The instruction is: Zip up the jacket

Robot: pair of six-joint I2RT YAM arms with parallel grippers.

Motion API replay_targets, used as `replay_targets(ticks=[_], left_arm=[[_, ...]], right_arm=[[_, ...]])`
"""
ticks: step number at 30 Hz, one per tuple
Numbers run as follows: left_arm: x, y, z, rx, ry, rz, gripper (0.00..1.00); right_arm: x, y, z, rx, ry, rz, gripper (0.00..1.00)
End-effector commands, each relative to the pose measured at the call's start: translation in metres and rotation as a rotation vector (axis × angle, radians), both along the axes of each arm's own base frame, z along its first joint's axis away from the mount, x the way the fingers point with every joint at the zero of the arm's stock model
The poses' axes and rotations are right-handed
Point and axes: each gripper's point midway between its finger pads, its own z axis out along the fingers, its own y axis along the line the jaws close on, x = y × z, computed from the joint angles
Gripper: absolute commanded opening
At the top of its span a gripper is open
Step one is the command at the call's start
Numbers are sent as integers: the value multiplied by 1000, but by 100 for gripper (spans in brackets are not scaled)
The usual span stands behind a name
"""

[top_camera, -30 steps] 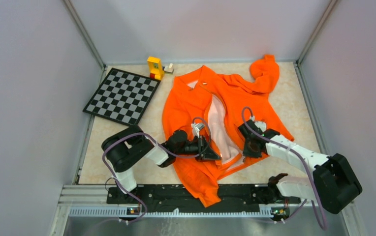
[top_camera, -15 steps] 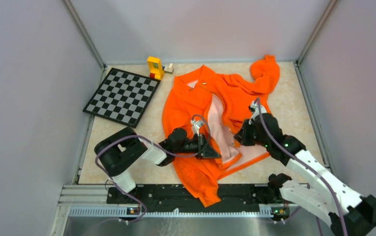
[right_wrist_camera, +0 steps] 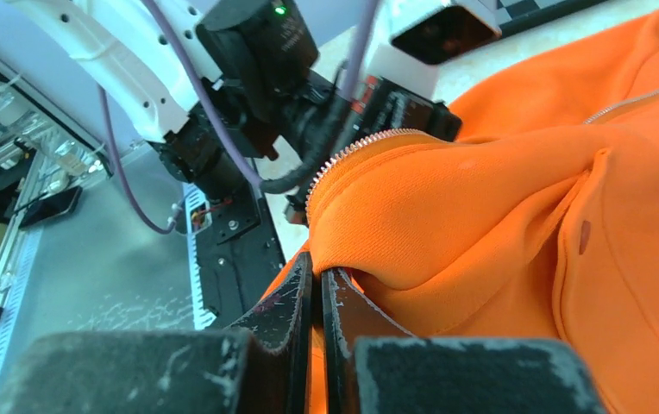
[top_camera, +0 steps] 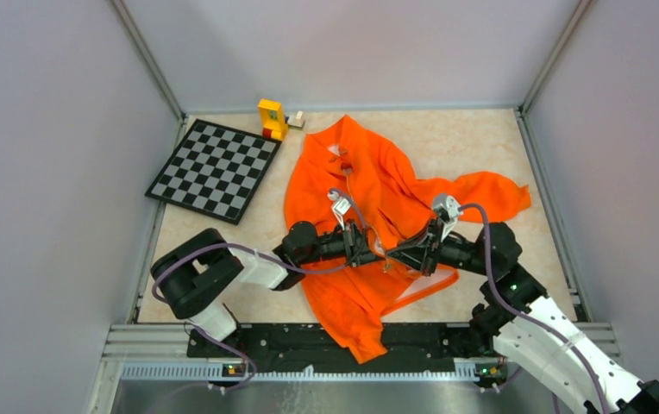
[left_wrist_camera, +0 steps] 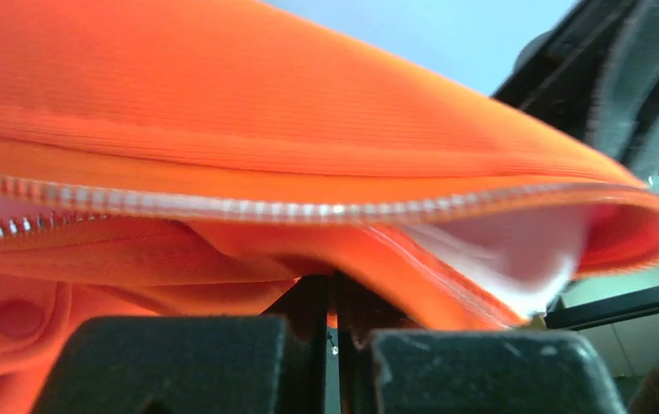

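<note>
The bright orange jacket (top_camera: 356, 185) lies on the table's middle, its right front panel folded over toward the left one. My left gripper (top_camera: 373, 252) is shut on the jacket's left front edge; in the left wrist view the silver zipper teeth (left_wrist_camera: 248, 208) run just above the jaws, with pale lining (left_wrist_camera: 516, 259) at the right. My right gripper (top_camera: 398, 257) is shut on the right front edge, right next to the left gripper. In the right wrist view the jacket (right_wrist_camera: 498, 216) bunches over the closed jaws and a zipper edge (right_wrist_camera: 352, 153) curves above.
A checkerboard (top_camera: 215, 168) lies at the back left. A yellow block (top_camera: 271, 118) and a small white piece (top_camera: 297, 118) stand behind it. Grey walls enclose the table. A black rail (top_camera: 309, 341) runs along the near edge.
My right gripper has swung left with the jacket's right front panel, folding it over the pale lining until it meets the left gripper. The right sleeve slid down to the right. The left gripper lifted slightly.
</note>
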Motion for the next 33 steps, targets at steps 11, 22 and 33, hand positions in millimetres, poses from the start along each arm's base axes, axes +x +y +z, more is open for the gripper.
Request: replay_targets(ticks=[11, 22, 33], left_arm=[[-9, 14, 21, -89, -117, 54, 0], [-13, 20, 51, -138, -271, 66, 0], [-10, 24, 53, -155, -349, 107, 0]], right_arm=[[76, -116, -20, -109, 158, -884, 0], [44, -37, -33, -151, 168, -383, 0], [17, -5, -18, -15, 241, -153, 0]])
